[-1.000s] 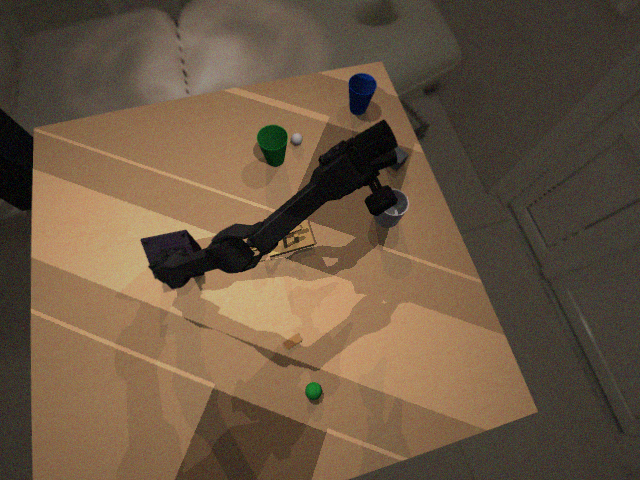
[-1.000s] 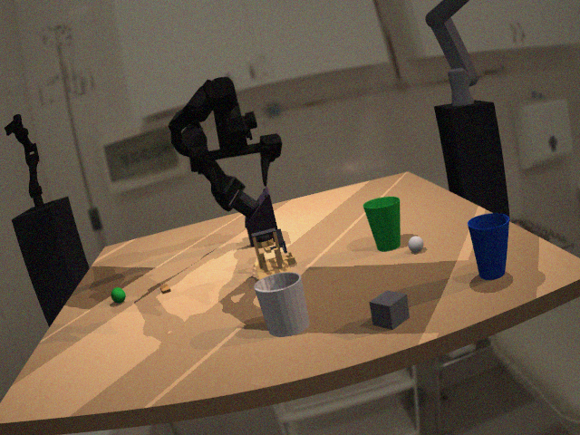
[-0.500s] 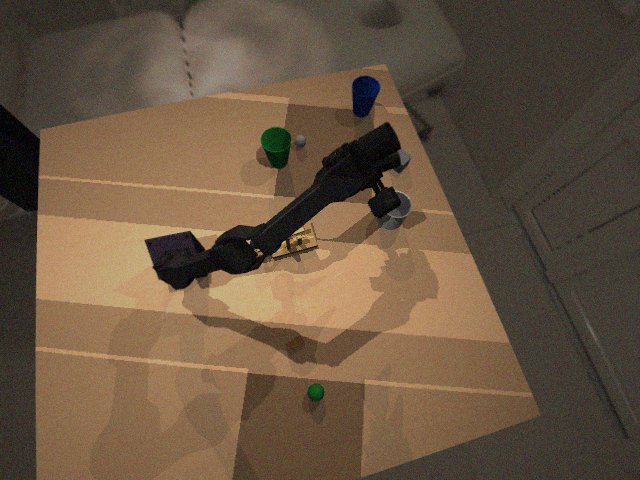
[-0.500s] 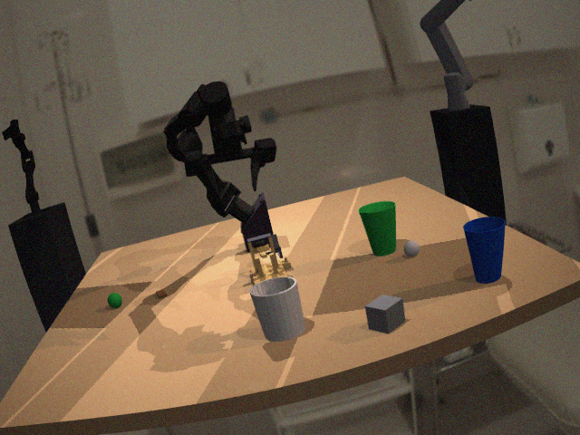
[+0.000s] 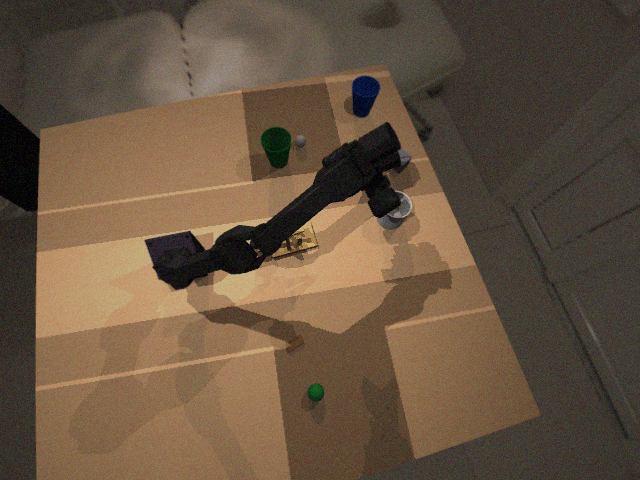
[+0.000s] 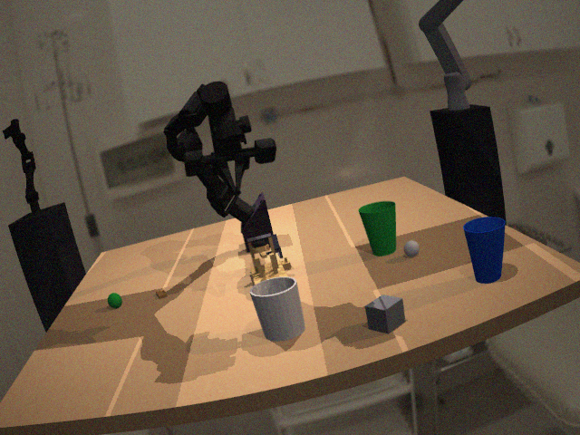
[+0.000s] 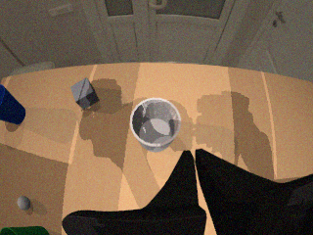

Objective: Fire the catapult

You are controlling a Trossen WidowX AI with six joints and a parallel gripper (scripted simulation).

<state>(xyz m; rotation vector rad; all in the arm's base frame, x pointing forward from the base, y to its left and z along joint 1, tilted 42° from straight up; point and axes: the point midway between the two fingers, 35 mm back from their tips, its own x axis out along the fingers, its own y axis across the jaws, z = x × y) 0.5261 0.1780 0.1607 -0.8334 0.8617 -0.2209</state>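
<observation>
My gripper (image 6: 236, 192) (image 7: 192, 156) is shut, its fingertips together with nothing seen between them. It hangs high above the table; the arm hides its fingers in the top view. The white mug (image 5: 390, 221) (image 6: 281, 314) (image 7: 156, 147) stands upright, beyond the fingertips in the wrist view. The wooden catapult (image 5: 306, 241) (image 6: 265, 267) stands mid-table, partly under the arm in the top view and behind the mug in the exterior view. Whether its cup holds a ball cannot be made out. A green ball (image 5: 315, 392) (image 6: 114, 300) and a whitish ball (image 5: 300, 141) (image 6: 410, 248) (image 7: 23, 203) lie on the table.
A green cup (image 5: 277, 150) (image 6: 380, 230) stands beside the whitish ball. A blue cup (image 5: 363, 99) (image 6: 485, 254) (image 7: 10, 108) stands near the table's edge. A grey cube (image 5: 401, 161) (image 6: 384, 314) (image 7: 84, 93) lies near the mug. A small wooden block (image 5: 295, 344) (image 6: 160, 293) lies near the green ball.
</observation>
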